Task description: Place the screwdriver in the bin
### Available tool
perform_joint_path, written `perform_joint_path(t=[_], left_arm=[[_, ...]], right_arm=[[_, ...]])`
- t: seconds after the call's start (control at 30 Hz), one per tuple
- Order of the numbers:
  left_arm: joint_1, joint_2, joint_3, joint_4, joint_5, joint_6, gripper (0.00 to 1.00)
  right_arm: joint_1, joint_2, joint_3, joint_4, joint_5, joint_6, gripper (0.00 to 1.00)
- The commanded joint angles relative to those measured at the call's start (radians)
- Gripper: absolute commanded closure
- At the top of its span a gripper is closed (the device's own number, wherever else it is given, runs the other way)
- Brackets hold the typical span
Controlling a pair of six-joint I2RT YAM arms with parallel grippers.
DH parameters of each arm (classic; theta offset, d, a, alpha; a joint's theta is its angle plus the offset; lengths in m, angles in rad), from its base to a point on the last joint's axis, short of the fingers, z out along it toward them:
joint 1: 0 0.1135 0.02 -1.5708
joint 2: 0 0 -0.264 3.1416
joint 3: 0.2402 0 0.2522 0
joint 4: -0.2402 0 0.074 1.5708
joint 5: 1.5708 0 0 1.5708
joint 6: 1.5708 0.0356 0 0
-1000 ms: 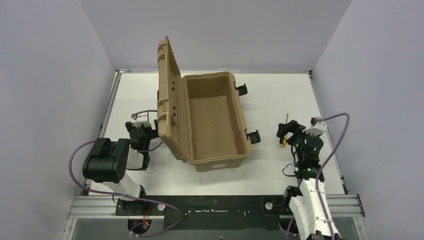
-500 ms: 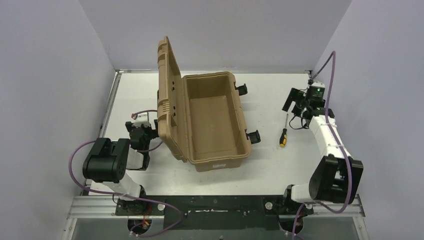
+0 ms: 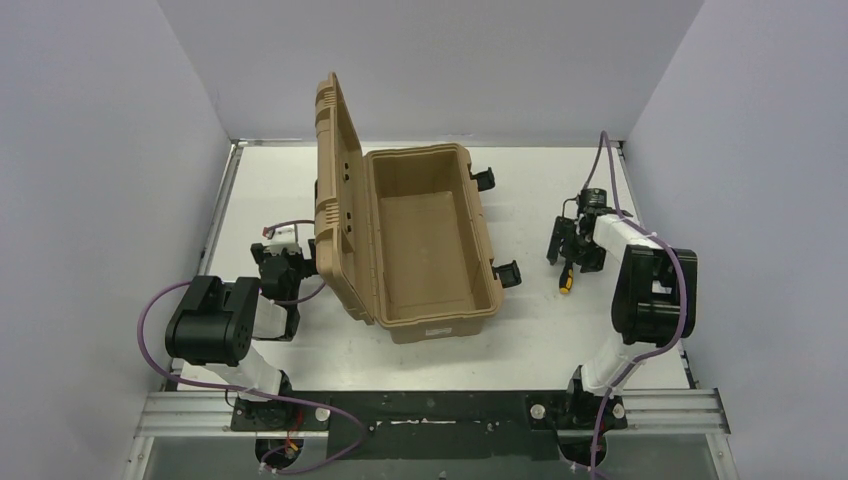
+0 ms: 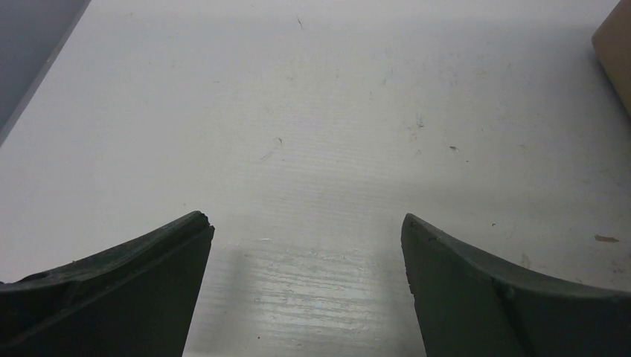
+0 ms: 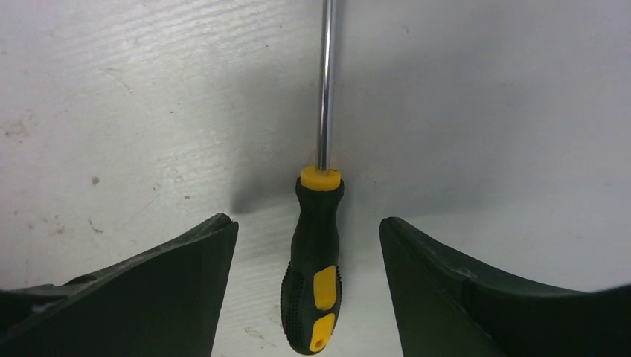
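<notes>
The screwdriver [image 3: 566,281] lies flat on the white table to the right of the bin, its yellow-orange end toward the near edge. In the right wrist view its black and yellow handle [image 5: 316,260] lies between my fingers and its grey shaft [image 5: 326,82] runs away from me. My right gripper [image 3: 572,247] [image 5: 306,223] is open and low over the handle, with a gap on each side. The tan bin [image 3: 432,300] stands open mid-table, its lid upright on the left and its inside bare. My left gripper [image 3: 279,262] [image 4: 305,223] is open and empty beside the lid.
The bin's black latches [image 3: 507,273] stick out on its right side, toward the screwdriver. A tan corner of the bin [image 4: 617,52] shows at the right edge of the left wrist view. Grey walls close in the table on three sides.
My right arm has swung from the far right corner back and down, so its open gripper now straddles the screwdriver's handle. The screwdriver, the bin and the left arm have not moved.
</notes>
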Motion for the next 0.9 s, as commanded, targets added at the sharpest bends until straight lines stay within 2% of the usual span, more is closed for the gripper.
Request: perform_joint_path(t=[0.0, 0.07, 0.1, 0.2, 0.4, 0.6, 0.73, 0.87], left_arm=[[-0.001, -0.003, 0.016, 0.058, 0.011, 0.009, 0.03], [-0.001, -0.001, 0.017, 0.057, 0.011, 0.009, 0.03], [-0.001, -0.002, 0.017, 0.057, 0.011, 0.01, 0.03], [-0.001, 0.0, 0.017, 0.059, 0.011, 0.009, 0.03], [-0.001, 0.0, 0.017, 0.059, 0.01, 0.009, 0.03], [-0.001, 0.0, 0.017, 0.058, 0.009, 0.01, 0.03], [-0.001, 0.0, 0.017, 0.059, 0.009, 0.01, 0.03], [-0.001, -0.001, 0.017, 0.059, 0.009, 0.01, 0.03]], right_arm=[[-0.005, 0.026, -0.009, -0.001, -0.006, -0.002, 0.42], [-0.005, 0.012, -0.009, -0.002, -0.005, 0.003, 0.72], [-0.005, 0.003, -0.002, -0.004, -0.002, 0.006, 0.82], [-0.005, -0.027, 0.042, -0.035, 0.003, -0.001, 1.0], [-0.003, -0.082, 0.239, -0.176, 0.01, -0.013, 1.0], [0.039, -0.102, 0.522, -0.335, -0.018, 0.01, 1.0], [0.162, -0.098, 0.701, -0.38, -0.008, 0.066, 1.0], [0.361, -0.066, 0.809, -0.371, 0.022, 0.145, 1.0]])
